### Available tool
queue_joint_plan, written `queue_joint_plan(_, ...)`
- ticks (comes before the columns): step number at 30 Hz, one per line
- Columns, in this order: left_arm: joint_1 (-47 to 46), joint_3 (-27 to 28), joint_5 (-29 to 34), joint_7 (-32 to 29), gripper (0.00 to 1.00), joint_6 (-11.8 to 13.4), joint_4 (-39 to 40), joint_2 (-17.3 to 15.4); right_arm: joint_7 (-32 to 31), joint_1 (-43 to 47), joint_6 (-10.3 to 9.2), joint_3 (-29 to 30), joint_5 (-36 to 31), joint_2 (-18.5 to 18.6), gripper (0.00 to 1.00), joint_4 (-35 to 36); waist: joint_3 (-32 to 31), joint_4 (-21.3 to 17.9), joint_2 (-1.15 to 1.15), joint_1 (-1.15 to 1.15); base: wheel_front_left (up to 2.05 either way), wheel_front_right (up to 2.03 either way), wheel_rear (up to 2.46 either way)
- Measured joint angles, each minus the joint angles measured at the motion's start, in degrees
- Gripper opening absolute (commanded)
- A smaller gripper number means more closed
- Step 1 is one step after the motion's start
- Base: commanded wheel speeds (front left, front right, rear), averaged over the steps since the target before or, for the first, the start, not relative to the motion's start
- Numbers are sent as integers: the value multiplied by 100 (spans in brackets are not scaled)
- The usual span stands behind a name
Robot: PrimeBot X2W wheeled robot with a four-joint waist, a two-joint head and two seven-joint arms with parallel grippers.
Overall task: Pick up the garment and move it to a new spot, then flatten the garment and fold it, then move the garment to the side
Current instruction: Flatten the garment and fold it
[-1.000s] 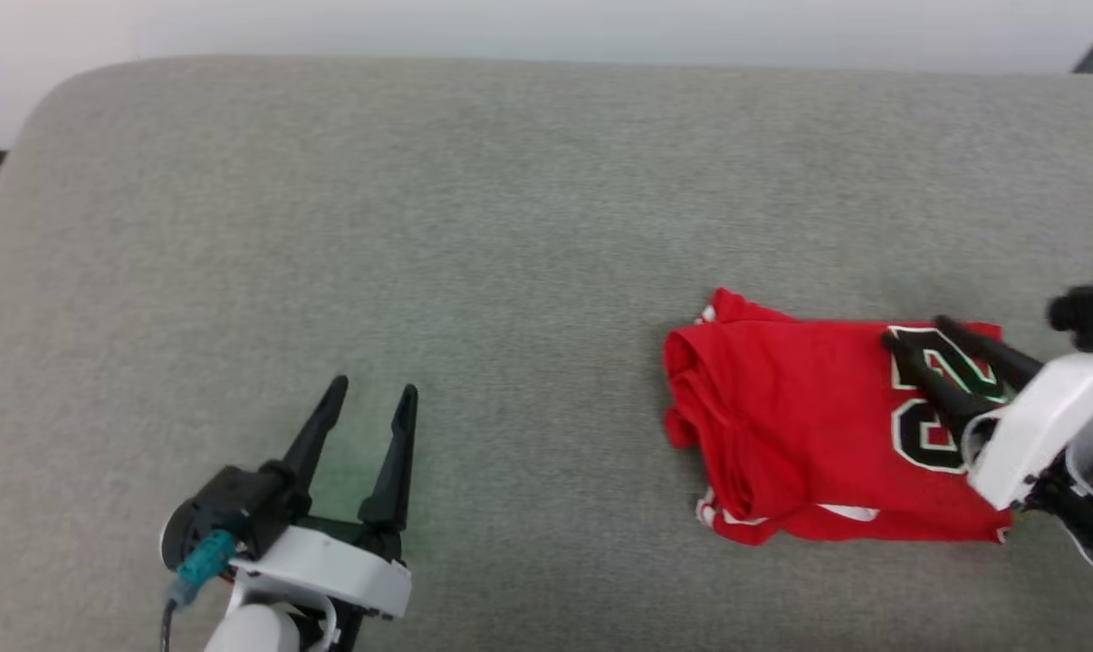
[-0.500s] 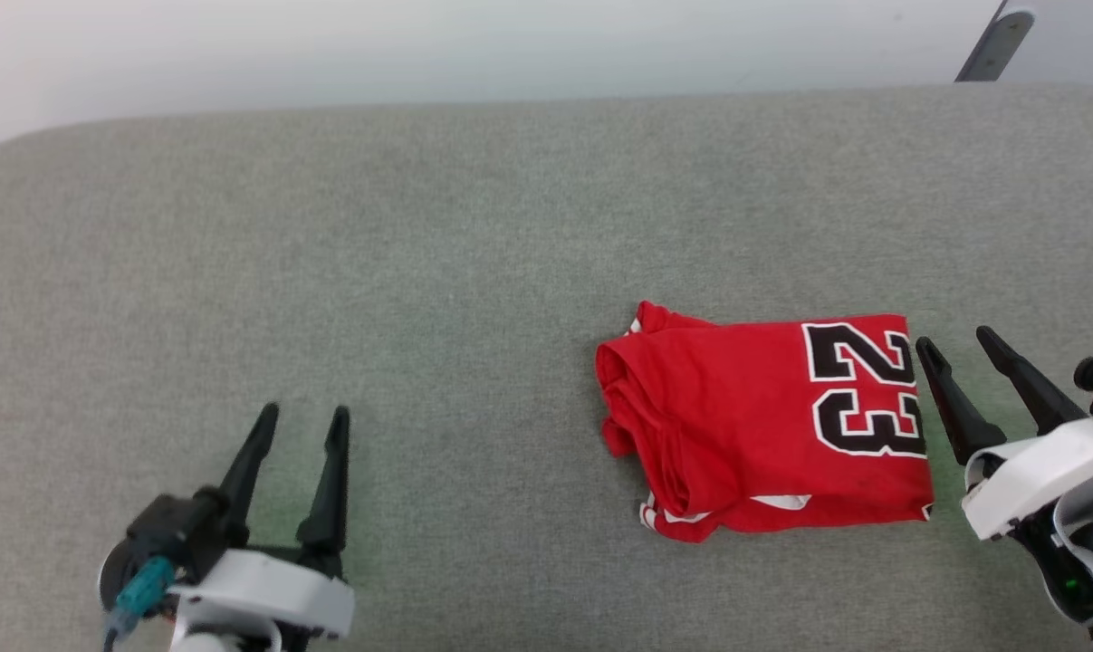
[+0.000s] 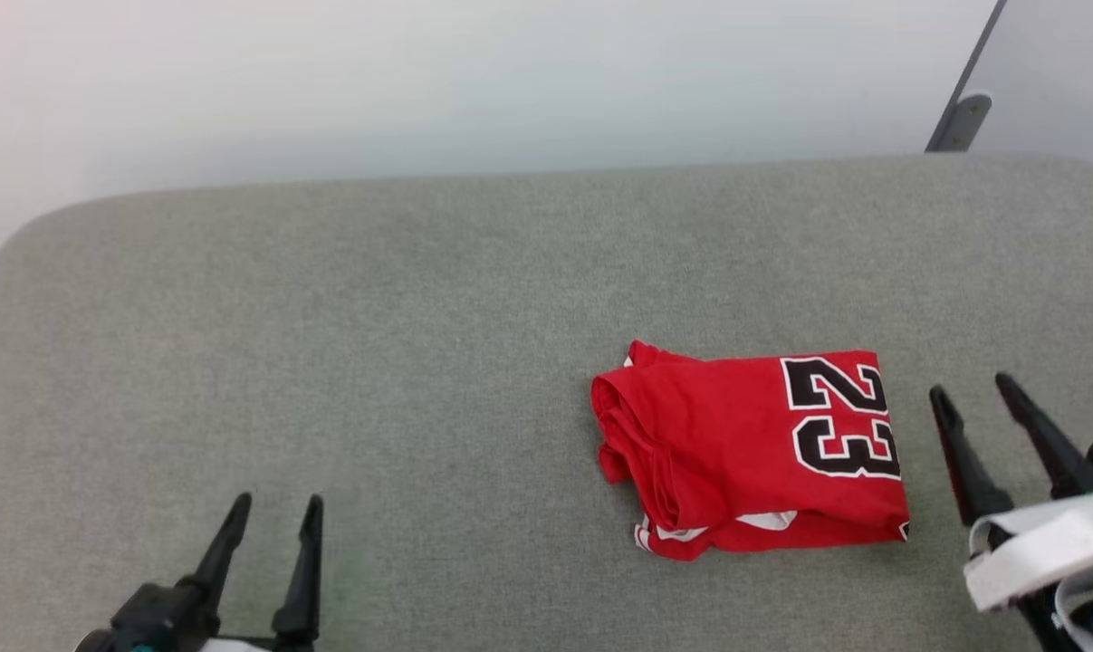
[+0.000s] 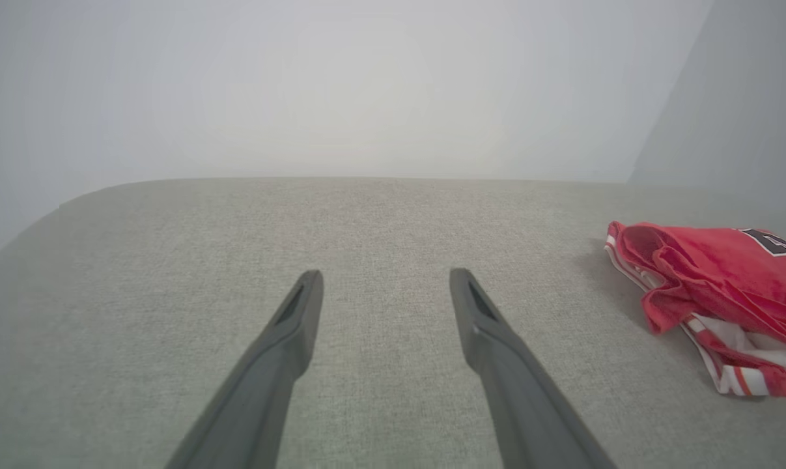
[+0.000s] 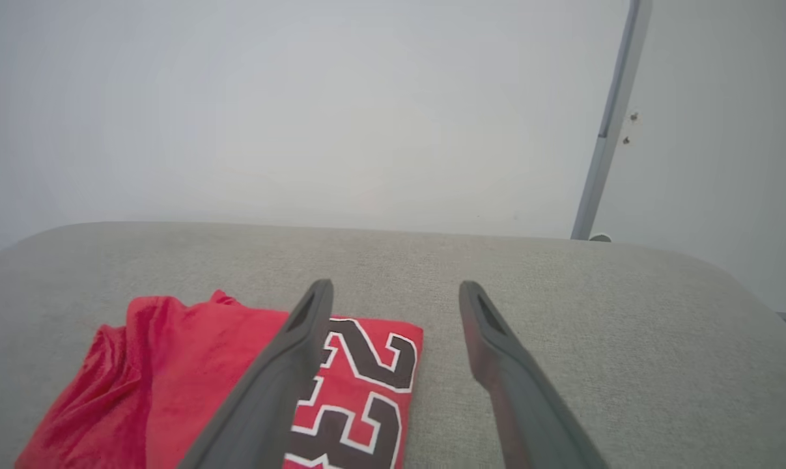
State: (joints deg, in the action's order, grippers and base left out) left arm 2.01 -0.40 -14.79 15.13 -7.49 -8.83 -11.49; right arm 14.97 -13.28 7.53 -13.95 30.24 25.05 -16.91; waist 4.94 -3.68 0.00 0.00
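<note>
Fingers (image 3: 961, 453) spread; garment (image 3: 736, 444) lies left-right.

Overhead, low wrists; garment (image 3: 745, 453) apparently common

The grey surface (image 3: 374, 344) lies open left of the folded garment (image 3: 745, 453), with a wall (image 3: 419, 81) behind.

Grey woven-fabric surface (image 3: 401, 299) with rounded far corners, evenly lit, spanning the foreground. Behind it stands a plain pale wall (image 3: 474, 81). At the upper right, a slim grey metal post (image 3: 963, 104) borders a pale panel (image 3: 1062, 72).
</note>
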Motion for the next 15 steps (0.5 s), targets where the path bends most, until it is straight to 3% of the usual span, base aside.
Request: queue_joint_plan(15,906,229,-177,1,100,0,804,79,-99,1503,0,921,-372,-296,100,1254,-480,251,0,0,0,0,0)
